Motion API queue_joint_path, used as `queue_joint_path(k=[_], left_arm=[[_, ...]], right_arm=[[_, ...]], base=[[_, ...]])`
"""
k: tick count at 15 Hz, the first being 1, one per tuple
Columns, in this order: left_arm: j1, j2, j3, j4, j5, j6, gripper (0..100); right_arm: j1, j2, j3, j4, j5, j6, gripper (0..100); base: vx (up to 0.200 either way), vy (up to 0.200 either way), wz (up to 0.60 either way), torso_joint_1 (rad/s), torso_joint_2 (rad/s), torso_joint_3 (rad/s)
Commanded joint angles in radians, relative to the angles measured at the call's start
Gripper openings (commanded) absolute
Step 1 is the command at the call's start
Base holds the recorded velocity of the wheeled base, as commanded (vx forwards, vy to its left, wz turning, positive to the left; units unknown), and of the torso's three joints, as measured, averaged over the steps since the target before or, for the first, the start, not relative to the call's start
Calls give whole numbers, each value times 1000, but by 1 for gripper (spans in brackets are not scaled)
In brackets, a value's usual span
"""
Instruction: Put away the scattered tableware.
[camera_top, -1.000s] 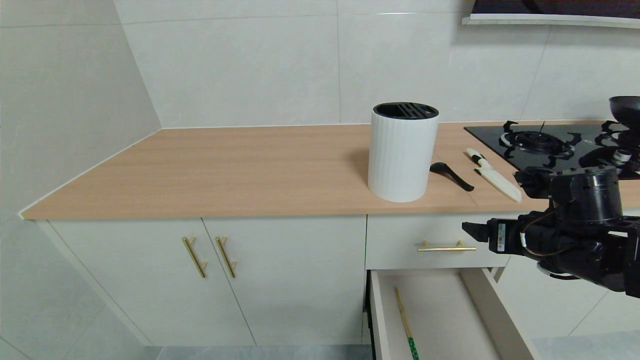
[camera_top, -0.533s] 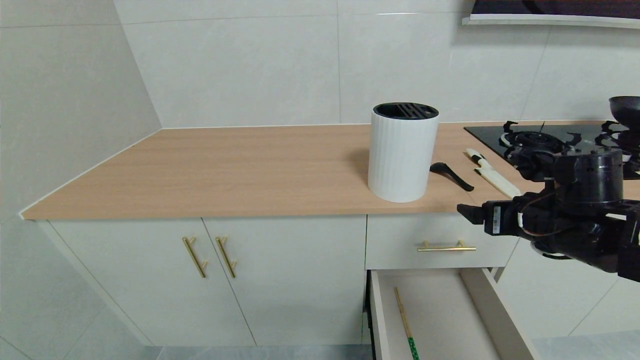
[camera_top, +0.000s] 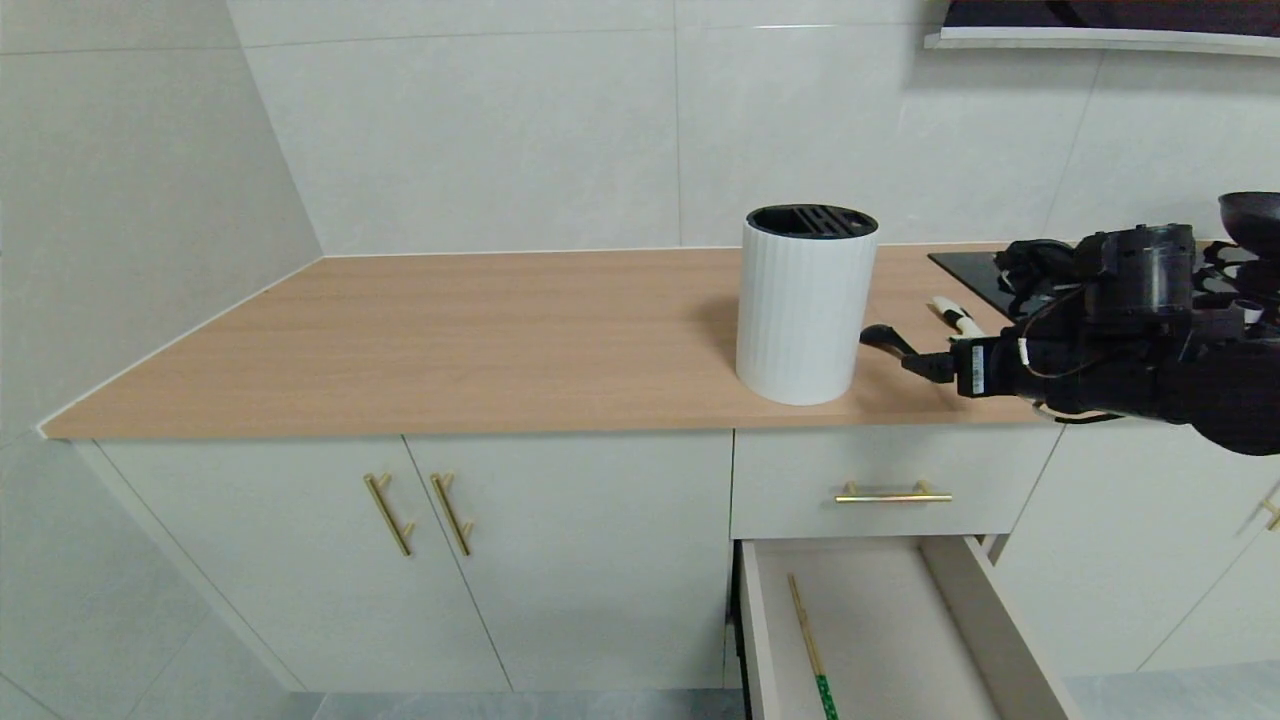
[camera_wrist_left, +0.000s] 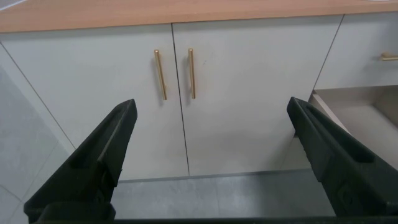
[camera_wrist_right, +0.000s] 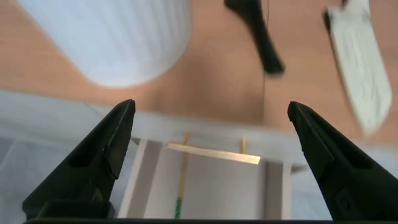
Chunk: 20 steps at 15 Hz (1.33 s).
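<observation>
A: Tableware first. Spotting a black spoon lying flat on the wooden countertop, just beside the white ribbed holder, on its right.

B: Confirming. Also noting a white knife lying on the same counter, right of the spoon, near the edge of the black hob, and partly hidden behind the right arm.

A: Logging one chopstick, green at the near end, lying lengthwise in the open drawer below the counter.

B: Right gripper?

A: Hovering low over the counter's front edge, fingers spread wide, grasping nothing. Pointing toward the holder, tips close to the spoon's handle end. Not managing to tell whether touching or apart.

B: Left gripper?

A: Hanging low, facing the white cabinet doors with brass handles. Fingers likewise parted, holding nothing.
</observation>
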Motion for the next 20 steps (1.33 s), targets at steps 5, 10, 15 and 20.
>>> queue_joint_path(k=[5, 10, 15, 20], left_arm=[[0, 0, 0, 0, 0, 0, 100], [0, 0, 0, 0, 0, 0, 100], [0, 0, 0, 0, 0, 0, 100], [0, 0, 0, 0, 0, 0, 100]], right_arm=[[-94, 241, -213, -6, 85, -94, 100], [-97, 321, -292, -7, 85, -95, 100], [-103, 371, -344, -7, 79, -88, 100], [-105, 408, -393, -6, 76, -40, 100]], base=[[0, 0, 0, 0, 0, 0], [0, 0, 0, 0, 0, 0], [0, 0, 0, 0, 0, 0], [0, 0, 0, 0, 0, 0]])
